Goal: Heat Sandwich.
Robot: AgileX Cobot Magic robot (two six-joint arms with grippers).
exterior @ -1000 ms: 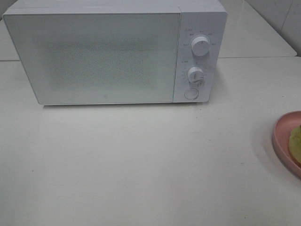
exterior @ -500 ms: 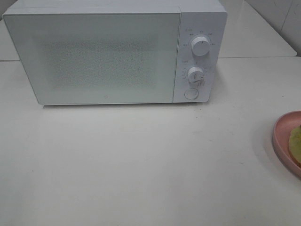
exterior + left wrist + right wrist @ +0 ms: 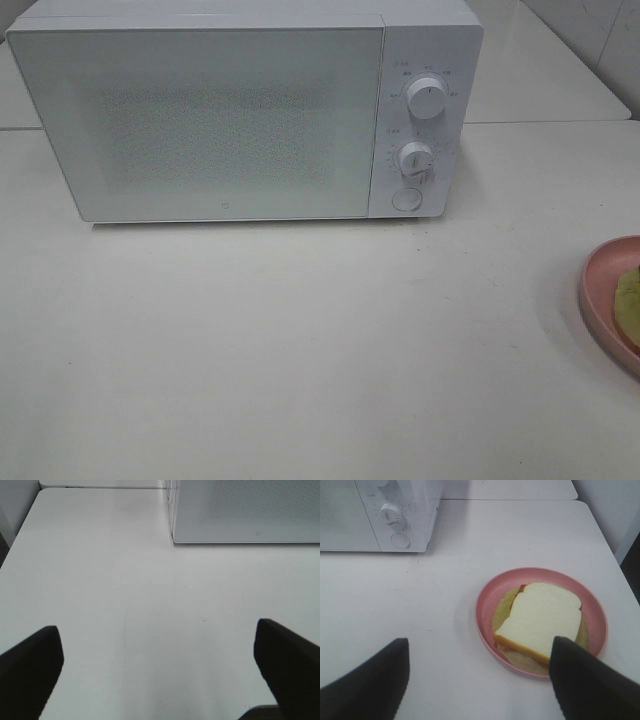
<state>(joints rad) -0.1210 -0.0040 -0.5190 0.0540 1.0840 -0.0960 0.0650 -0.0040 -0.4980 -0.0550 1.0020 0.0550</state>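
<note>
The sandwich (image 3: pixel 540 617), white bread over a pale green filling, lies on a pink round plate (image 3: pixel 485 600) in the right wrist view. In the exterior high view only a sliver of the sandwich (image 3: pixel 630 305) and its plate (image 3: pixel 600 290) shows at the right edge. My right gripper (image 3: pixel 477 685) hovers open just short of the plate, with nothing between its fingers. My left gripper (image 3: pixel 160 670) is wide open above bare table. Neither gripper appears in the exterior high view.
A white microwave (image 3: pixel 240 110) stands at the back of the white table with its door closed and two knobs (image 3: pixel 427 98) plus a round button on its right panel. Its lower corner (image 3: pixel 245 510) shows ahead of the left gripper.
</note>
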